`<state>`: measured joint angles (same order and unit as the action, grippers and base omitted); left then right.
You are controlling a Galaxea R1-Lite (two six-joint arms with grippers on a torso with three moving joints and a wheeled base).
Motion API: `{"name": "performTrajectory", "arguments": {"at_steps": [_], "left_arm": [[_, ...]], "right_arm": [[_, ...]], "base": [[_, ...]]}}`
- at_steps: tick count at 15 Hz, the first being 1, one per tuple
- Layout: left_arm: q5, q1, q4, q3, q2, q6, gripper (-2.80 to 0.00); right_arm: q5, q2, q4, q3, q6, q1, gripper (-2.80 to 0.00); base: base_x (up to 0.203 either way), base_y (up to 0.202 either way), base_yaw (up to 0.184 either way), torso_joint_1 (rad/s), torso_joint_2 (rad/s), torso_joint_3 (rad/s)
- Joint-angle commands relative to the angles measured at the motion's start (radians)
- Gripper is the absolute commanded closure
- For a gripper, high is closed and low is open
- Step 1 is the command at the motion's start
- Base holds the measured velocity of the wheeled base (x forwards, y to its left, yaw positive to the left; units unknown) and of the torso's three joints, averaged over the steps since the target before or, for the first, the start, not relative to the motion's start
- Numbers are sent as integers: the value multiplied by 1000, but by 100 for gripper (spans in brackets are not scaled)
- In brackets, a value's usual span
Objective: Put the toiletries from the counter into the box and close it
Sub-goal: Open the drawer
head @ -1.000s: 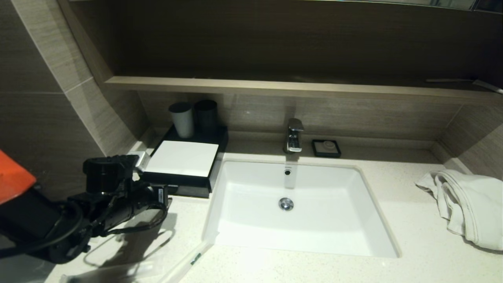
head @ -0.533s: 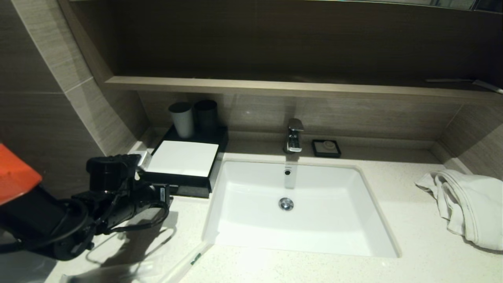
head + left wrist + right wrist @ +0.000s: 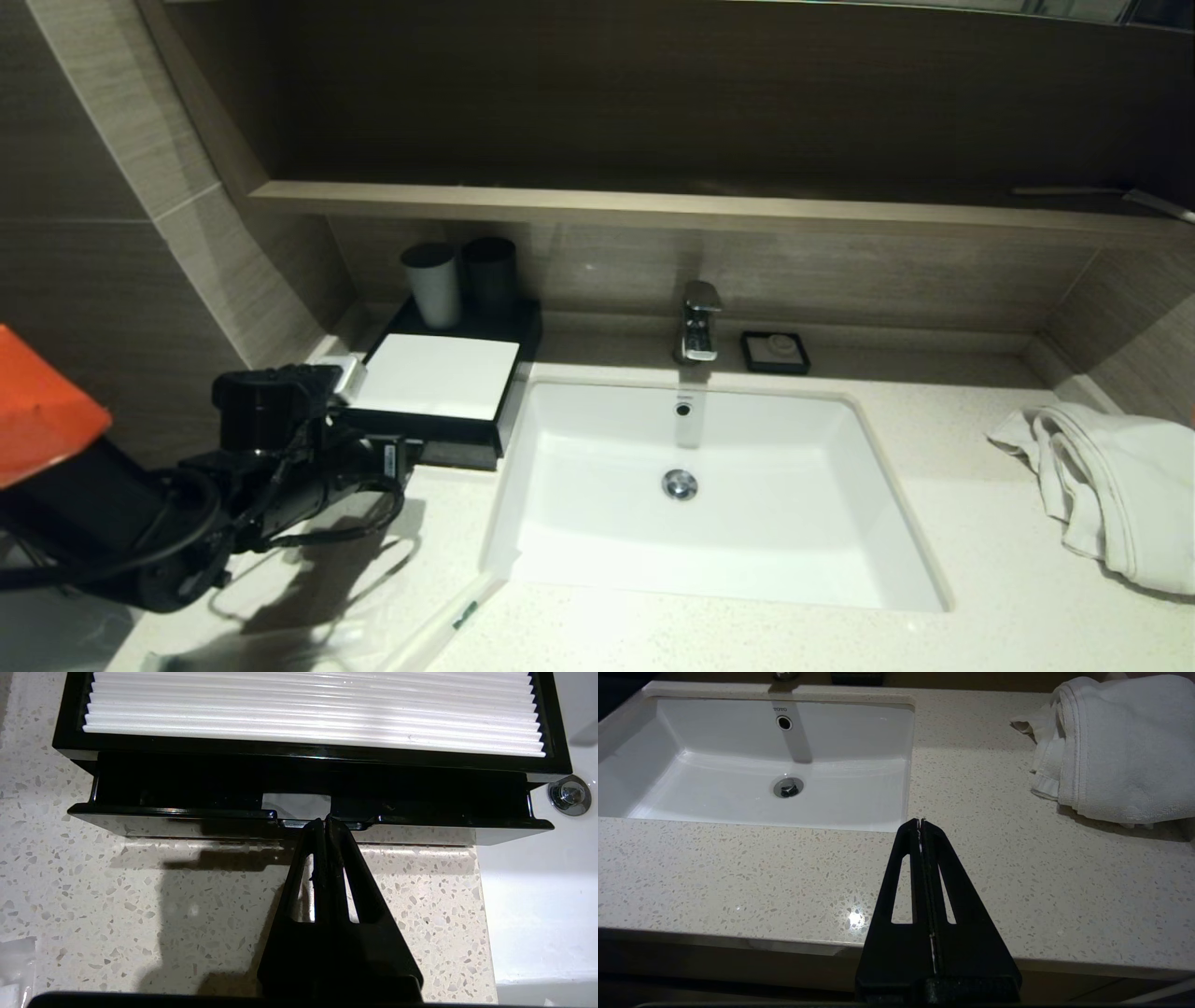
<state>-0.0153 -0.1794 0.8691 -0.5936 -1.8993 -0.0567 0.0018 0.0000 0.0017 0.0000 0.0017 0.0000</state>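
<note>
At the counter's left end, sachets lie loose nearer the front edge than the left gripper, whose closed, empty tips meet the middle notch of the box's part-open drawer, which runs crosswise. The right gripper idles closed by the basin.

The box, a low black case with a flat white top panel, sits left of centre in the head view, its shallow front drawer pulled partly out. On the speckled off-white counter, at the lower left edge, lie translucent sachets with a green mark
</note>
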Motion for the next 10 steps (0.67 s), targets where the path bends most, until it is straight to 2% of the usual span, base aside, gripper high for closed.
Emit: {"name": "performTrajectory", "arguments": {"at_steps": [1, 10], "left_arm": [[0, 0, 5, 0, -4, 1, 0], [0, 0, 5, -8, -17, 15, 0]], "right_arm": [[0, 0, 0, 0, 0, 0, 0], [0, 0, 0, 0, 0, 0, 0]], "base": [[0, 0, 0, 0, 0, 0], [0, 0, 0, 0, 0, 0]]}}
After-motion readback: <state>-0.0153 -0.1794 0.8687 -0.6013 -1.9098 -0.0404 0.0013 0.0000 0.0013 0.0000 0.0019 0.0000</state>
